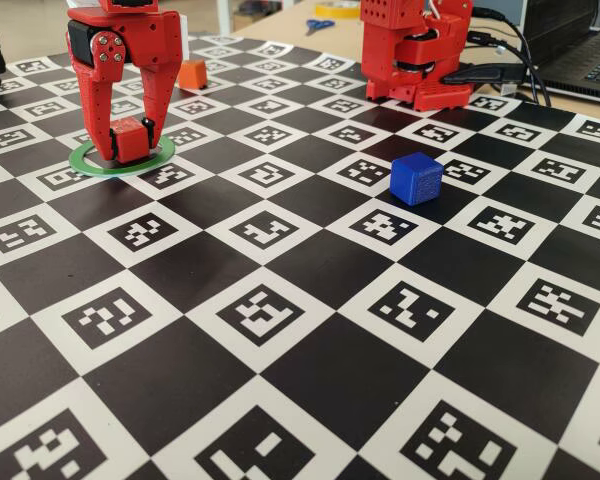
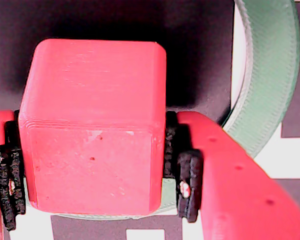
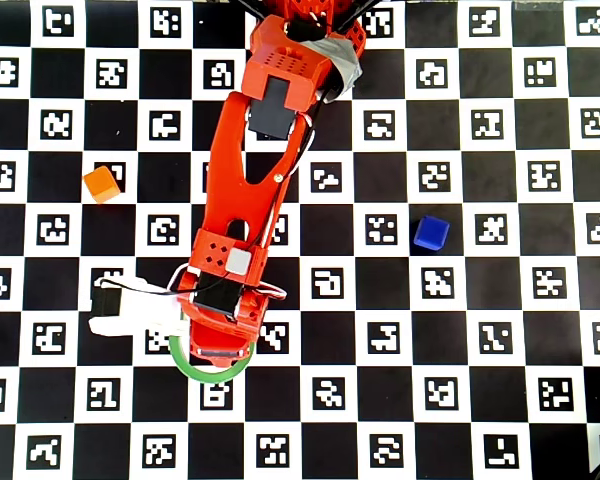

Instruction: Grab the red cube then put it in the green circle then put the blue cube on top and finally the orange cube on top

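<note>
The gripper (image 1: 132, 142) has its two fingers pressed on the sides of the red cube (image 1: 133, 140). In the wrist view the black pads (image 2: 189, 185) touch the cube's left and right faces, so the gripper is clamped on it. The red cube sits down low inside the green circle (image 1: 92, 164). I cannot tell if it touches the board or hangs just above it.

There are three cubes: one red, one blue, one orange. There is one green circle. Only the red cube is in the circle.

In the overhead view the arm (image 3: 250, 190) covers the red cube, and only the bottom curve of the green circle (image 3: 212, 374) peeks out.

The orange cube (image 1: 191, 74) sits on the checkered board (image 1: 300, 380) behind the gripper, outside the circle. The blue cube (image 1: 416, 179) sits well apart to the right in the fixed view, alone on the board.
</note>
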